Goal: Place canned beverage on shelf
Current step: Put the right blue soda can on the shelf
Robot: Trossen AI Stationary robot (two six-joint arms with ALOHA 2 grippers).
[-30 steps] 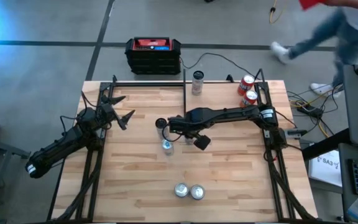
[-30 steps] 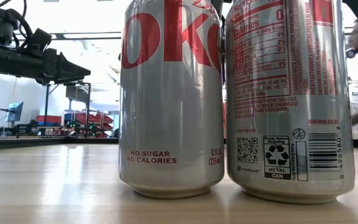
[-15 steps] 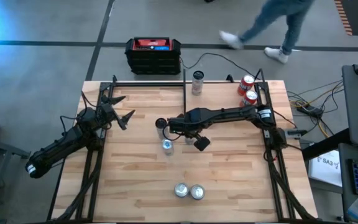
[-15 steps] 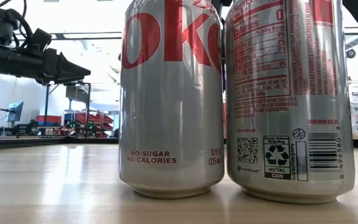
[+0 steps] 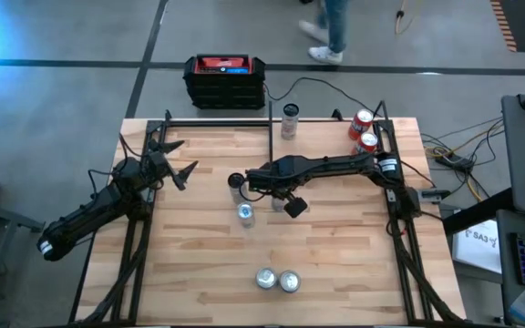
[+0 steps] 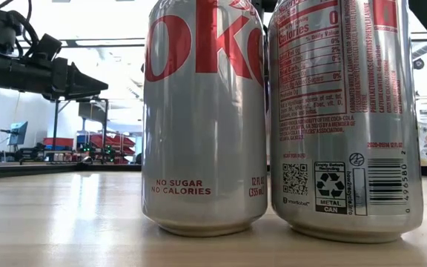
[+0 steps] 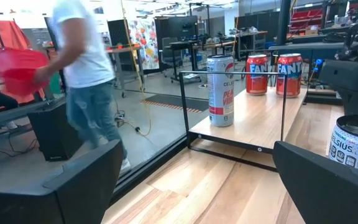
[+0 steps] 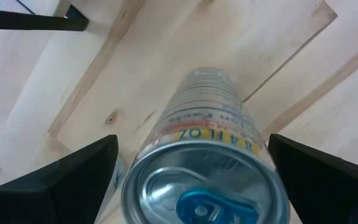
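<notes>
Right gripper (image 8: 191, 168) is hovering over a can (image 8: 204, 168) standing mid-table, fingers spread wide either side of the can's top and not gripping, so I'd call this the reach-and-grab step. Next it needs to drop lower and squeeze. The can stands upright, long axis vertical, tab end (image 5: 246, 213) up. Farther back, the shelf (image 5: 322, 137) already carries three cans. Left gripper (image 5: 173, 162) waits spread at the left edge.

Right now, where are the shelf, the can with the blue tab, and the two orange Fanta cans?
shelf (image 7: 253, 121): left wrist view, bare wood of its board.
can with the blue tab (image 8: 207, 186): right wrist view, its silver lid.
two orange Fanta cans (image 7: 258, 73): left wrist view, label of the nearer-to-centre one.
</notes>
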